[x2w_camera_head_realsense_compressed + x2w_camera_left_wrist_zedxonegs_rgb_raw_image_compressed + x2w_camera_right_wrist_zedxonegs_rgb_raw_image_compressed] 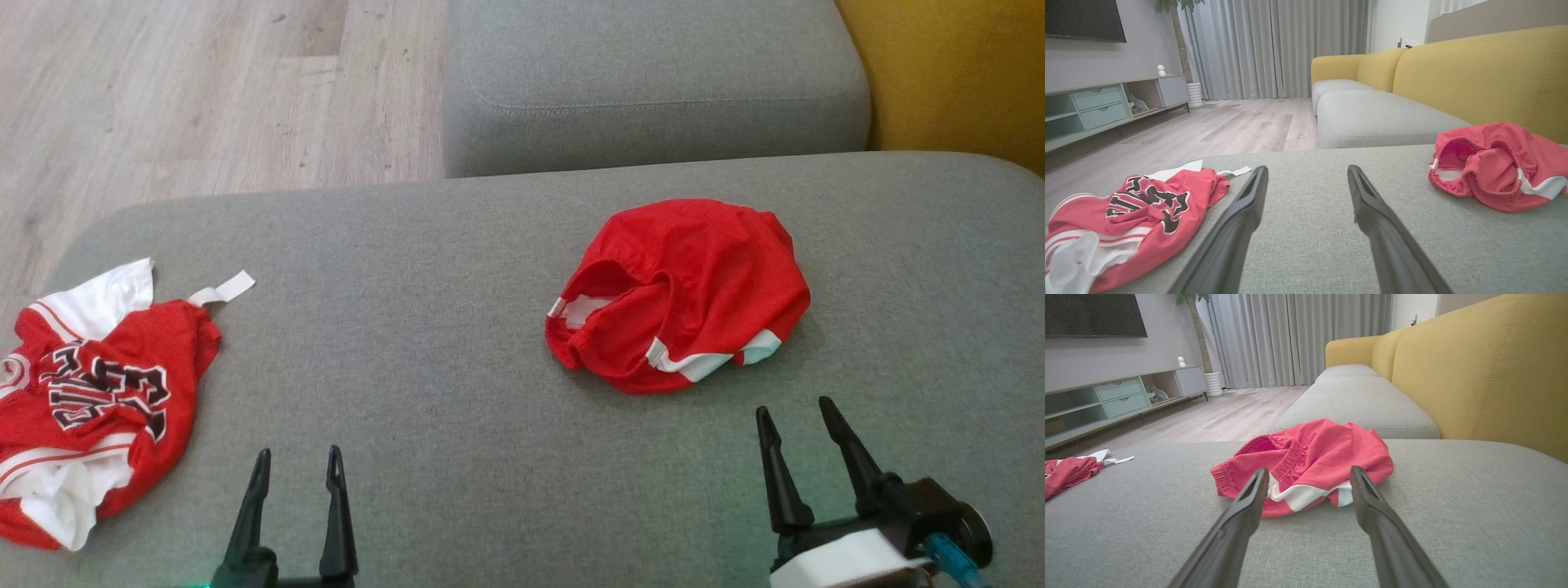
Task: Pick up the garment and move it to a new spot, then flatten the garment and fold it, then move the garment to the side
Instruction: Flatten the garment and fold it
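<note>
One grey cushion [457, 327] carries two garments, with two grippers over it. Jersey [98, 384] at nine o'clock; left gripper [299, 452] at seven, spread, empty; red shorts [682, 294] at two; right gripper [793, 406] at four, spread, empty, near the shorts.

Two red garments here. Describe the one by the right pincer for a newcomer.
On the grey sofa cushion, look just ahead of the right pincer. There lie crumpled red shorts with an elastic waistband and white side stripes; unlike the jersey at the left edge, they bear no black lettering.
</note>
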